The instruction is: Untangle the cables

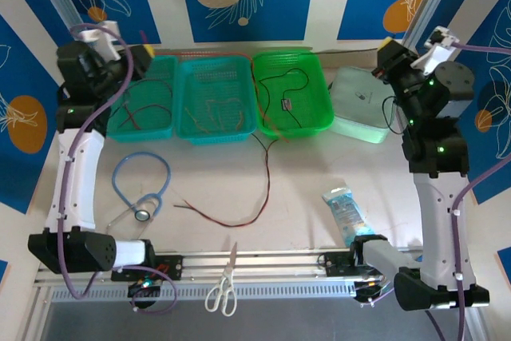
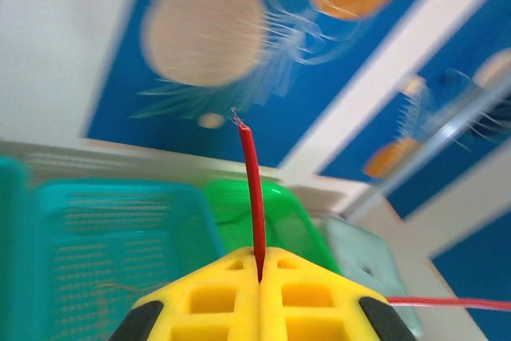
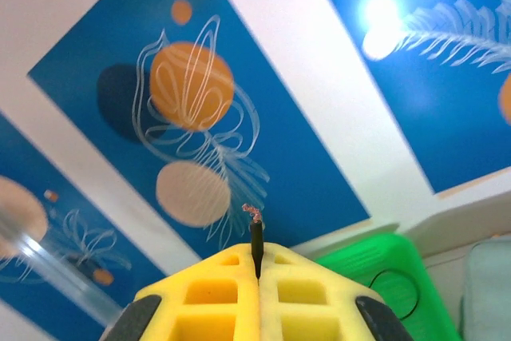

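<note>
Jaws clamped: my left gripper (image 2: 259, 257) pinches red cable (image 2: 254, 189), right gripper (image 3: 257, 255) black cable (image 3: 256, 235); stubs visible, rest partly hidden.

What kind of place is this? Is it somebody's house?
Probably a robot practice booth, not a house: two robot arms fixed to a table, printed blue leaf panels for walls, and plastic baskets of loose cables.

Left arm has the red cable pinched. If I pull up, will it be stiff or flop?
Likely floppy: only a short stub of the red cable stands straight above the shut left gripper, and the dark cable lies in loose curves. Probably light, being so thin. It may slip, pinched near its bare tip.
</note>
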Controlling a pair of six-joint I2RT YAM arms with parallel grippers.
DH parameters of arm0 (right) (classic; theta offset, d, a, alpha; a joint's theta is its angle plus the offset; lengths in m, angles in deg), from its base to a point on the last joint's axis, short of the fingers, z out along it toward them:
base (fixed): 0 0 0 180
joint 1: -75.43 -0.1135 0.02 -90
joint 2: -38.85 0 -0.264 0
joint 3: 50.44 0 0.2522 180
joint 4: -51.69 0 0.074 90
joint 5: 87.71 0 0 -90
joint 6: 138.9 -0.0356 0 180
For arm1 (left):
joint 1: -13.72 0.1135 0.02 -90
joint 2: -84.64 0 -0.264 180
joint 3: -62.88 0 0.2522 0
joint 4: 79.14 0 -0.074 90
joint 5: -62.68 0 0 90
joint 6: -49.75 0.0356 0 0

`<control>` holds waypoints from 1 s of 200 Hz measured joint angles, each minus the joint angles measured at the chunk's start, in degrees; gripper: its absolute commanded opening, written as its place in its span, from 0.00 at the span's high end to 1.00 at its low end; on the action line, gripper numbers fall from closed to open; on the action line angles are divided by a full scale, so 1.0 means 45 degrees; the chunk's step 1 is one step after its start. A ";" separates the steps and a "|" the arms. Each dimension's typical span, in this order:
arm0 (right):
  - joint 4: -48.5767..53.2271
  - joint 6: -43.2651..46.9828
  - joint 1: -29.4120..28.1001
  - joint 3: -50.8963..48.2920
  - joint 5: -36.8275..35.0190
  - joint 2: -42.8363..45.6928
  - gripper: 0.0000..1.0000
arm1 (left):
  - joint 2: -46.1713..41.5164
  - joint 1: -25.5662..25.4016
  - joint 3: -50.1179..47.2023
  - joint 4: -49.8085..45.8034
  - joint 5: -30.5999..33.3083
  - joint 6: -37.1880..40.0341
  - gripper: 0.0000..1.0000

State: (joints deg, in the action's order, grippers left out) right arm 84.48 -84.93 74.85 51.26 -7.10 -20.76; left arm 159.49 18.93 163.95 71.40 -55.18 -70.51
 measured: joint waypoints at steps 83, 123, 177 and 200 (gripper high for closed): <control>0.0364 -0.0228 0.2730 0.1243 -0.1166 -0.0277 1.00 | -0.0146 0.4104 -0.0491 0.0947 0.1229 -0.2589 1.00; 0.0471 -0.0384 0.3784 0.2312 -0.1316 -0.0714 1.00 | -0.0049 0.5047 -0.0481 0.2152 0.2283 -0.3920 1.00; 0.0899 -0.1195 0.6003 0.2943 -0.0510 -0.0884 1.00 | 0.0665 0.5455 0.0646 0.3473 0.2851 -0.5731 1.00; 0.0923 -0.1477 0.5542 0.3152 0.0335 -0.1253 1.00 | 0.1229 0.4964 0.1734 0.3871 0.2613 -0.6130 1.00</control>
State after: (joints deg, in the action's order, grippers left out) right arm 88.63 -91.57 99.79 65.45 -5.59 -26.40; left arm 165.02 41.27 171.75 88.82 -43.42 -98.09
